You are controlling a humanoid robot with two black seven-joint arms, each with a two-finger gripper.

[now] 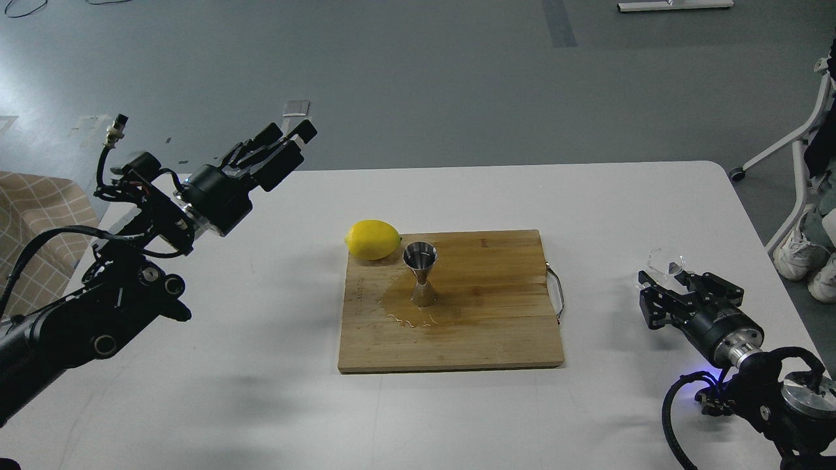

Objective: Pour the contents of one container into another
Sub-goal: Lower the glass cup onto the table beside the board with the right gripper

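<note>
grey floor (418, 78), white table (588, 196), checked seat (36, 215)

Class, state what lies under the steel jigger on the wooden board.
The jigger stands upright on the wooden cutting board, in a wet patch spreading leftward and forward around its base. The board directly beneath its base is hidden.

White tabletop (196, 405), rounded far-right corner. Wooden cutting board (496, 313) lies flat near centre, metal handle (556, 294) on its right edge. Wet patch (398, 307) with a few pale streaks on the board's left-centre area. Yellow lemon (373, 239) rests at the board's far-left corner, overhanging the edge onto the tabletop. Grey floor (418, 78) beyond, with tape marks. Tan checked fabric (32, 222) at left edge. White wheeled frame (784, 150) and white sneakers (810, 258) at right edge.
</note>
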